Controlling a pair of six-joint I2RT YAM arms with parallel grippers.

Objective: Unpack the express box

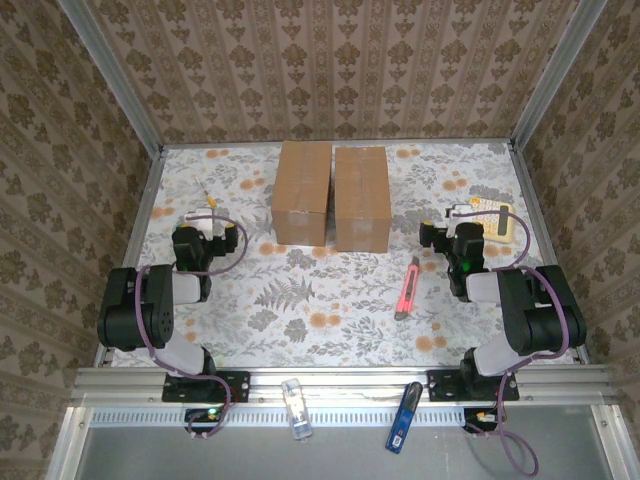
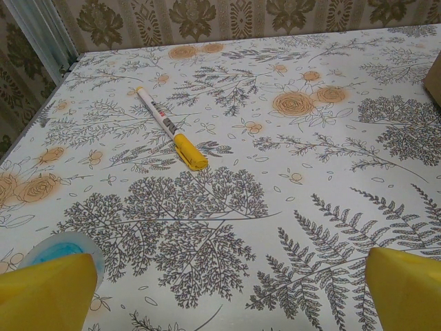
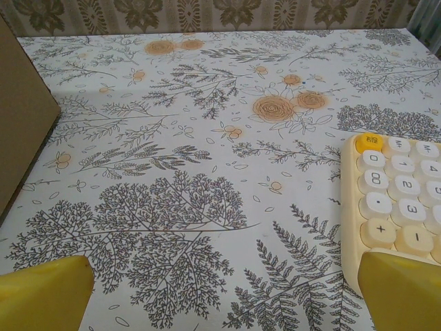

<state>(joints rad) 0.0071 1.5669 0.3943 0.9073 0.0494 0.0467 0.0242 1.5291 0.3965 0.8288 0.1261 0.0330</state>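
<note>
The two brown cardboard express boxes (image 1: 301,192) stood narrowly apart side by side at the far middle of the bench (image 1: 330,320), ahead of my left hand (image 2: 227,276) and right hand (image 3: 224,276), which both hung wide open and empty. I judged them stiff-walled, fairly light and slick where taped, best steadied by a side wall while the red utility knife (image 1: 407,288) near my right hand cut the seam. The bench's flat floral cover might let a box slide; patterned wallpaper walls (image 1: 330,70) closed three sides.

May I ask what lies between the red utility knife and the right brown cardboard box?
Nothing: the top view shows bare floral tablecloth between knife and box.
</note>
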